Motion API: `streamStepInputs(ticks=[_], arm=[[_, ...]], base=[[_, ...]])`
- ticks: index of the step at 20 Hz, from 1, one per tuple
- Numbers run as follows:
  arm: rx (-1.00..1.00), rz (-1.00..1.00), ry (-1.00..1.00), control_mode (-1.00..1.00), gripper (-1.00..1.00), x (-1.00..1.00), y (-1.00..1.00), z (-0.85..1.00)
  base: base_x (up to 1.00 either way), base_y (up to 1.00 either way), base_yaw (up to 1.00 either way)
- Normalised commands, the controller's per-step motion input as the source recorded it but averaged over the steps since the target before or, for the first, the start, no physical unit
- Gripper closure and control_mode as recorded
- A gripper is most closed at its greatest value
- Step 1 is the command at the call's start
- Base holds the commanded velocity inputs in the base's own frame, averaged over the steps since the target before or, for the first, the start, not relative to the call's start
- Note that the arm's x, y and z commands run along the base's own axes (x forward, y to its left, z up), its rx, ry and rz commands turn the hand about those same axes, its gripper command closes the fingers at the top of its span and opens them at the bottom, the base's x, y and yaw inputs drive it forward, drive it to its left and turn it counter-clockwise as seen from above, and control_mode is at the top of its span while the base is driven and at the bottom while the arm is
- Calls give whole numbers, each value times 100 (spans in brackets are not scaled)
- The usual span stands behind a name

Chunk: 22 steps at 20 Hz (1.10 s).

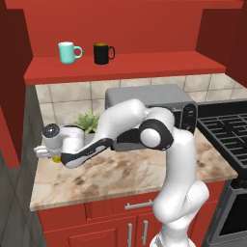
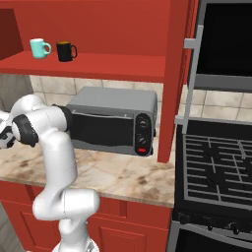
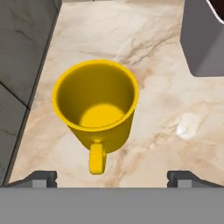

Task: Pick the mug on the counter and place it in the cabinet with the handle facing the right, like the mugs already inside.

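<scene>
The yellow mug stands upright on the counter, its handle pointing toward the bottom of the hand view. My gripper hovers above it, open, with one fingertip on either side of the handle and nothing held. In the left base view the gripper hangs over the counter's left end, and only a sliver of the mug shows under the hand. In the red cabinet stand the teal mug and the black mug, handles to the right.
A grey toaster oven sits at the back of the counter, behind the arm, with a small green plant to its left. A black stove lies to the right. A grey wall borders the counter's left end.
</scene>
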Motion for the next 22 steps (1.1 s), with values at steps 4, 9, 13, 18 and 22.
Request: streamStepInputs(ticks=[4,9,13,18,22], arm=[[0,0,0,-100,-100,35,13,-6],[0,0,0,-100,-100,27,4,-14],[0,0,0,-100,-100,4,0,-24],[0,0,0,-100,-100,-3,1,-29],[0,0,-3,-100,-100,0,-9,-13]], base=[[0,0,0],[0,0,0],[0,0,0],[0,0,0],[0,0,0]])
